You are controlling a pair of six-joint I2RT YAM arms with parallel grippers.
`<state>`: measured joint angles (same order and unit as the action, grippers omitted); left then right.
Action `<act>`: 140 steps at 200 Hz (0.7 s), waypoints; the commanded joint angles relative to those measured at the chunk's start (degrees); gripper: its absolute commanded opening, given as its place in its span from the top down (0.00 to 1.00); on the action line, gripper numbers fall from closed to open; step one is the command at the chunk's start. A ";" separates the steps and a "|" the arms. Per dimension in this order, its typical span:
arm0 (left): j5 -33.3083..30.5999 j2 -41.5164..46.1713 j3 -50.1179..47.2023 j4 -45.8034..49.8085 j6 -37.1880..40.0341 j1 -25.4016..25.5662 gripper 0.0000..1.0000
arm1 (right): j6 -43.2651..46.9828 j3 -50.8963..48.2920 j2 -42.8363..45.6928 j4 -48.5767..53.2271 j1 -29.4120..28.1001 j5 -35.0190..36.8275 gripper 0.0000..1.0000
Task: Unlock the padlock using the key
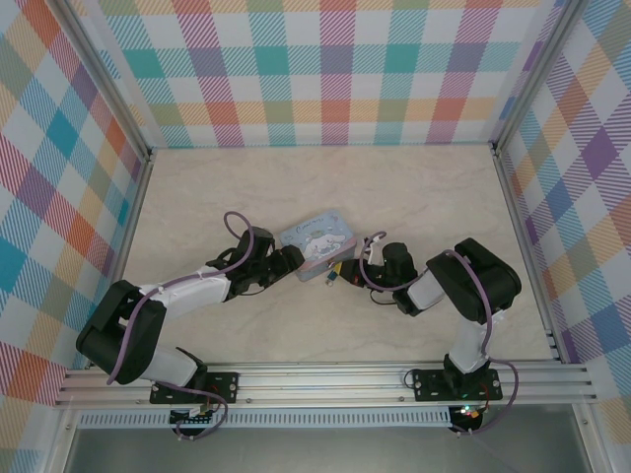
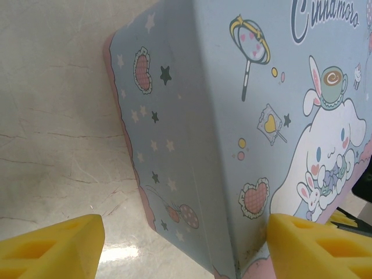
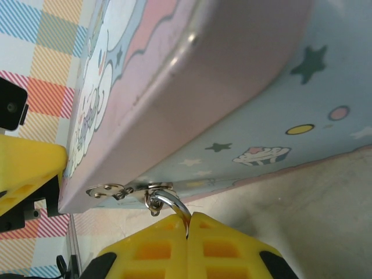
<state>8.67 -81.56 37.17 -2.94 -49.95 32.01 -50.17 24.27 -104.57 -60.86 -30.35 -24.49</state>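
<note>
The padlock (image 3: 174, 204) hangs by its thin silver shackle from the hasp (image 3: 107, 190) on the pale blue cartoon tin (image 1: 314, 242). My right gripper (image 3: 187, 225) is shut on the padlock, and its yellow fingers hide the body. From above, the right gripper (image 1: 342, 270) sits at the tin's near edge, with the padlock (image 1: 332, 277) as a small dark spot. My left gripper (image 2: 186, 235) is open around the tin's (image 2: 192, 145) left end. One finger (image 2: 317, 244) lies close against the tin and the other (image 2: 52, 244) stands clear over the table. The key is hidden.
The tin lies slanted in the middle of the marble-pattern table (image 1: 197, 197). Checked walls enclose the back and both sides. A metal rail (image 1: 325, 379) runs along the near edge, where both arm bases are bolted. The left gripper's finger (image 3: 26, 168) shows beyond the tin.
</note>
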 commanded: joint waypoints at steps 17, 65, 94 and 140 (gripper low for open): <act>-1.38 -1.11 -1.99 7.53 0.47 0.78 0.27 | -2.62 -0.54 -1.17 -5.52 0.73 2.73 0.96; -1.53 -0.80 -1.92 7.83 0.60 0.80 0.27 | -4.93 -1.40 -1.56 -9.52 0.99 3.65 0.96; -1.68 -0.71 -1.92 7.83 0.58 0.72 0.27 | -4.89 -2.25 -0.67 -9.63 1.03 5.01 0.96; -2.59 -0.36 -1.11 8.90 1.00 0.69 0.26 | -2.44 -3.47 2.35 -5.58 1.35 6.13 0.96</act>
<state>8.21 -81.52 37.17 -2.76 -49.95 32.10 -54.13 21.69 -105.14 -66.81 -29.52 -19.59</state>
